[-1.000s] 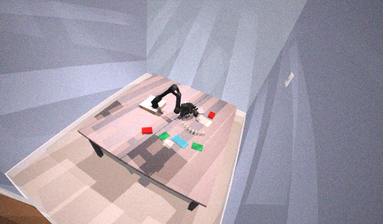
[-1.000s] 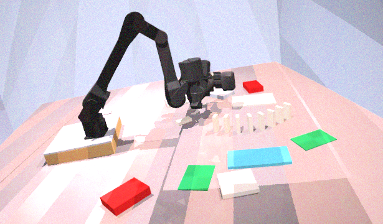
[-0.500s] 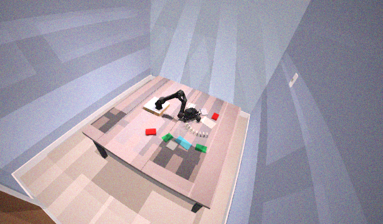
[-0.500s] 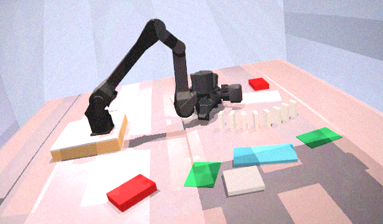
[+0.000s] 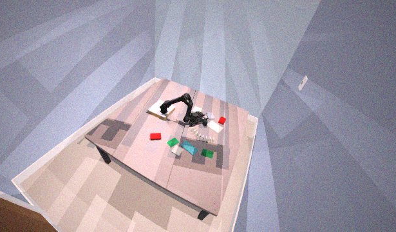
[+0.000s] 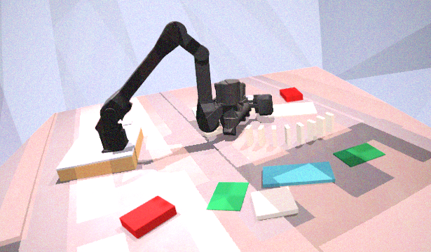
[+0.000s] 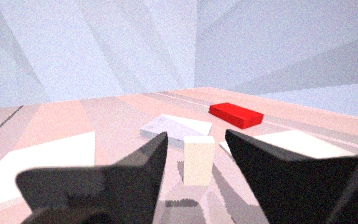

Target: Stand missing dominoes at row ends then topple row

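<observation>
From where I stand, the wrist view alone shows one cream domino (image 7: 198,161) upright between the parted fingers of the open gripper (image 7: 196,134), lower centre, gaps either side. The exterior view shows eight standing dominoes (image 6: 287,135) right of centre, and two red blocks (image 6: 148,216) (image 5: 155,136), lower left and upper right.

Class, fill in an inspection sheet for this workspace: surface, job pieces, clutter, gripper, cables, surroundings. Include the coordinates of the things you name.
Surface: pinkish table (image 5: 136,151) (image 6: 348,217) (image 7: 55,117), patchy light and shadow.
Job pieces: curving domino row (image 5: 204,138) (image 6: 287,135), upright; another domino (image 7: 198,162) upright between the fingers; a flat domino (image 6: 211,134) beneath the gripper.
Clutter: near red block (image 5: 155,136) (image 6: 148,215), far red block (image 5: 222,120) (image 6: 291,94) (image 7: 235,116), blue slab (image 5: 188,147) (image 6: 298,174), two green sheets, pale slabs.
Gripper (image 5: 198,124) (image 6: 248,117) (image 7: 196,134): open, gaps beside the domino.
Cables: nothing seen.
Surroundings: bluish walls (image 5: 88,32) (image 6: 254,35) (image 7: 80,50).
</observation>
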